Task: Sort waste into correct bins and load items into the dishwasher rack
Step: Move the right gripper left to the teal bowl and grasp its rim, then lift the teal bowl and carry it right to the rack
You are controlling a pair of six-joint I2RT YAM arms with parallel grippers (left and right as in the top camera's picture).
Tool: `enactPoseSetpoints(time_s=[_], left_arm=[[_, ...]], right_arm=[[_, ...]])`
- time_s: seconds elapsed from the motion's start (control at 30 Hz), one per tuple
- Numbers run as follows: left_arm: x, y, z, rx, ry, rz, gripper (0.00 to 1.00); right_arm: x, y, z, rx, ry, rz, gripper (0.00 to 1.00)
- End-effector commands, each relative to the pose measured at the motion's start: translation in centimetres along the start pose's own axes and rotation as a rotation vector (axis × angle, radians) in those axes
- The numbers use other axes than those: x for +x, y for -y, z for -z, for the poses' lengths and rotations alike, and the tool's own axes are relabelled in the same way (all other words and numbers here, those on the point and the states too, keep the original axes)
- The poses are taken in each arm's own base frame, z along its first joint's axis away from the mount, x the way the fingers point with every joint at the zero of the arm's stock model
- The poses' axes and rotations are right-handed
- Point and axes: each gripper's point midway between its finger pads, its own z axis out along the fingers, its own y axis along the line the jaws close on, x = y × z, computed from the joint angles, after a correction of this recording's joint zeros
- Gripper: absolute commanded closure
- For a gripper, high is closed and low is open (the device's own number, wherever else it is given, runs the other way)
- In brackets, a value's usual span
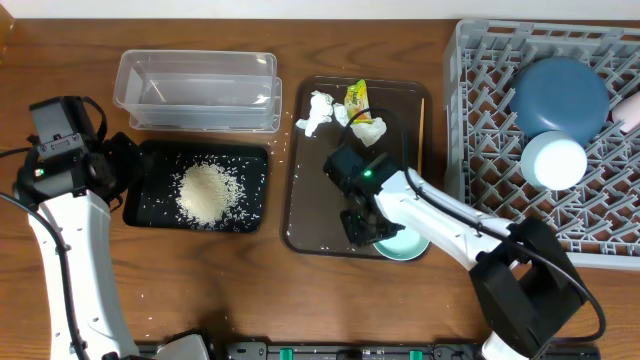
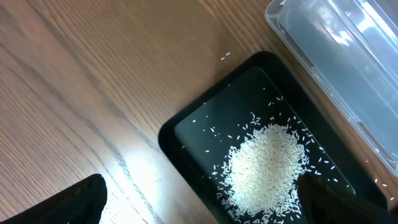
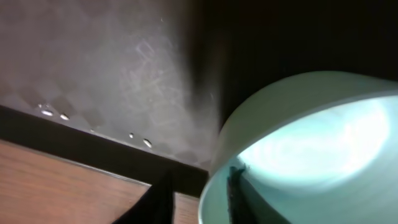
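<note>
**Rack part loaded, tray not yet cleared**

The rice lies in the black tray under my left end effector, whose fingers stand wide apart and hold nothing. To the right of my right end effector, the rack holds the blue dish, light blue bowl and pink cup. Left to do: tissues, wrapper and stick beyond it on the brown tray. My right arm reaches low, its fingers astride the mint bowl rim. I cannot tell if they pinch it.
</note>
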Motion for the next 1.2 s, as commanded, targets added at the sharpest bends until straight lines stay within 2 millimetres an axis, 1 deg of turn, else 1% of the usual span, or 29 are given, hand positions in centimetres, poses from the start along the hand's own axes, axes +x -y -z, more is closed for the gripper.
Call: enactPoseSetpoints(time_s=[0.0, 0.07, 0.1, 0.17, 0.23, 0.3, 0.33, 0.37, 0.43, 0.5, 0.6, 0.67, 0.8, 0.9, 0.97, 1.0, 1.07, 1.17], left_arm=[[-0.7, -0.1, 0.6, -0.003, 0.025, 0.009, 0.00], [-0.7, -0.1, 0.6, -0.003, 0.025, 0.009, 0.00], [-0.7, -0.1, 0.6, -0.003, 0.025, 0.009, 0.00], [-0.7, -0.1, 0.6, -0.003, 0.025, 0.009, 0.00], [-0.7, -0.1, 0.6, -0.003, 0.025, 0.009, 0.00], [-0.7, -0.1, 0.6, -0.003, 0.025, 0.009, 0.00], [-0.7, -0.1, 0.6, -0.003, 0.025, 0.009, 0.00], [-0.7, -0.1, 0.6, -0.003, 0.025, 0.009, 0.00], [-0.7, -0.1, 0.6, -0.003, 0.025, 0.009, 0.00], [-0.7, -0.1, 0.6, -0.003, 0.025, 0.009, 0.00], [-0.7, -0.1, 0.6, -0.003, 0.025, 0.009, 0.00], [-0.7, -0.1, 0.6, -0.003, 0.025, 0.009, 0.00], [-0.7, -0.1, 0.6, -0.003, 0.025, 0.009, 0.00], [-0.7, -0.1, 0.6, -0.002, 0.026, 0.009, 0.00], [-0.7, -0.1, 0.6, -0.002, 0.025, 0.009, 0.00], [-0.7, -0.1, 0.6, -0.003, 0.025, 0.009, 0.00], [-0.7, -0.1, 0.6, -0.003, 0.024, 0.009, 0.00], [-0.7, -0.1, 0.6, -0.003, 0.025, 0.009, 0.00]], right_arm=[[0.0, 0.2, -0.4, 0.042, 0.009, -0.003, 0.84], [-0.1, 0.2, -0.3, 0.039, 0.013, -0.013, 0.96], [-0.3, 0.1, -0.1, 0.038, 0.017, -0.012, 0.99], [-0.7, 0.0, 0.6, 0.032, 0.030, -0.016, 0.99], [-1.5, 0.3, 1.8, 0.030, 0.053, -0.031, 0.99], [-2.7, 1.4, 3.8, 0.049, 0.089, -0.061, 0.99], [-3.5, 2.1, 5.2, 0.054, 0.118, -0.085, 0.99], [-4.1, 2.5, 6.2, 0.048, 0.139, -0.101, 0.99], [-5.9, 4.1, 9.4, 0.024, 0.216, -0.130, 0.99], [-7.3, 6.4, 12.6, 0.003, 0.299, -0.177, 0.99], [-8.2, 10.8, 17.0, -0.025, 0.416, -0.300, 0.99], [-8.2, 14.2, 19.7, -0.060, 0.508, -0.393, 0.99], [-7.0, 20.4, 23.9, -0.128, 0.657, -0.501, 0.99], [-5.9, 25.2, 26.0, -0.175, 0.757, -0.568, 0.99], [-5.5, 27.7, 27.1, -0.228, 0.824, -0.562, 0.99], [-5.3, 28.6, 27.2, -0.246, 0.844, -0.570, 0.99], [-4.6, 31.1, 27.3, -0.297, 0.888, -0.619, 0.99], [-3.6, 34.0, 26.5, -0.355, 0.937, -0.663, 0.99]])
